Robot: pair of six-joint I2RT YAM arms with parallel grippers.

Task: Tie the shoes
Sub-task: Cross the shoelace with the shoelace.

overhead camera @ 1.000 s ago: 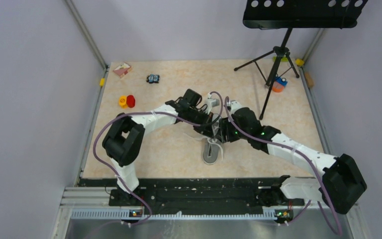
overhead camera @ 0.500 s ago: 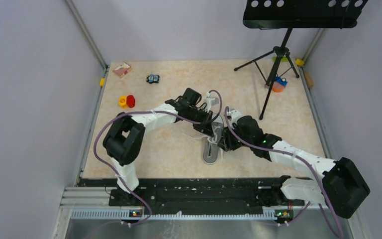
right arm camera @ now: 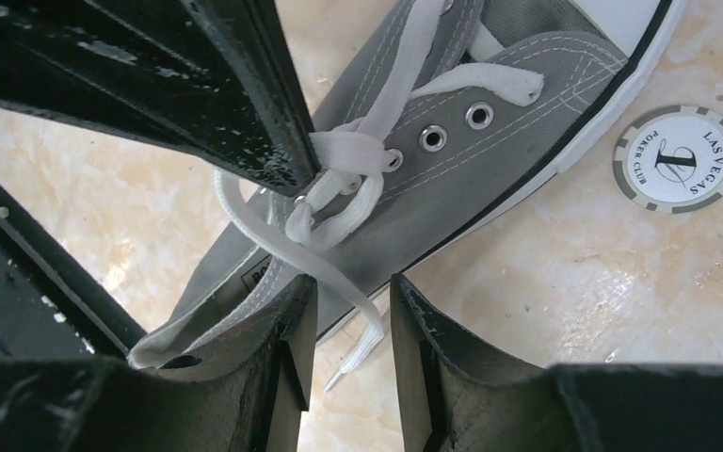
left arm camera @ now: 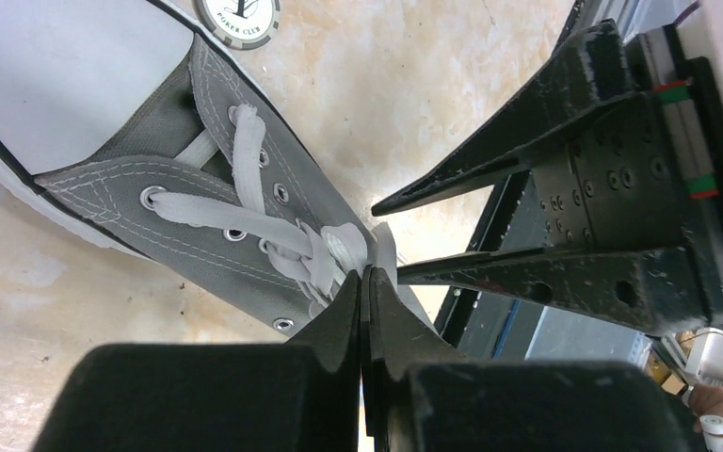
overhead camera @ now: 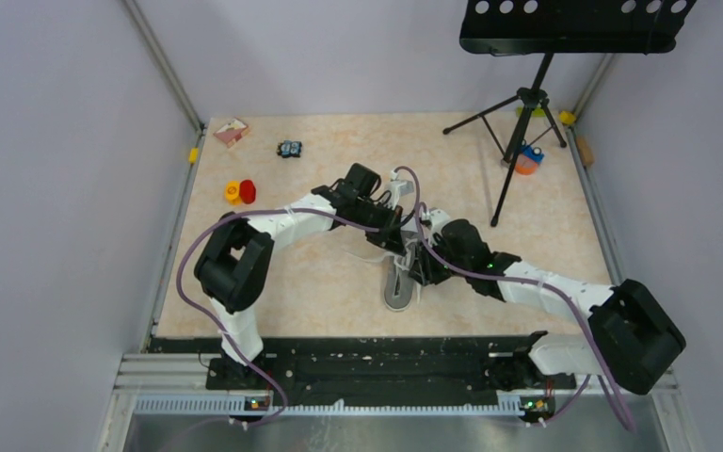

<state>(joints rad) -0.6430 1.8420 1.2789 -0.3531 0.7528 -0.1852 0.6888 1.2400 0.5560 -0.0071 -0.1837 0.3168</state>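
The shoe is a grey canvas sneaker point(overhead camera: 398, 287) point(left arm camera: 104, 104) point(right arm camera: 490, 141) with white laces, lying mid-table with its toe toward the back. My left gripper point(left arm camera: 365, 273) point(overhead camera: 405, 247) is shut, its tips pinching the lace at the loose knot point(right arm camera: 344, 155) over the eyelets. My right gripper point(right arm camera: 350, 299) point(overhead camera: 416, 268) hovers over the shoe's side by the collar, facing the left one. Its jaws stand apart, and a free lace strand point(right arm camera: 282, 240) hangs from the knot down through the gap. Neither pad touches the strand.
A Las Vegas poker chip point(right arm camera: 678, 158) point(left arm camera: 237, 11) lies beside the toe cap. A music stand's tripod point(overhead camera: 527, 104) and an orange object point(overhead camera: 527, 160) stand back right. Red and yellow pieces point(overhead camera: 241, 192), a small black toy point(overhead camera: 289, 149) and a card box point(overhead camera: 232, 131) lie back left.
My right arm has dropped and slid left toward the shoe, and its jaws have narrowed around the hanging lace. The left gripper has stayed shut at the knot.
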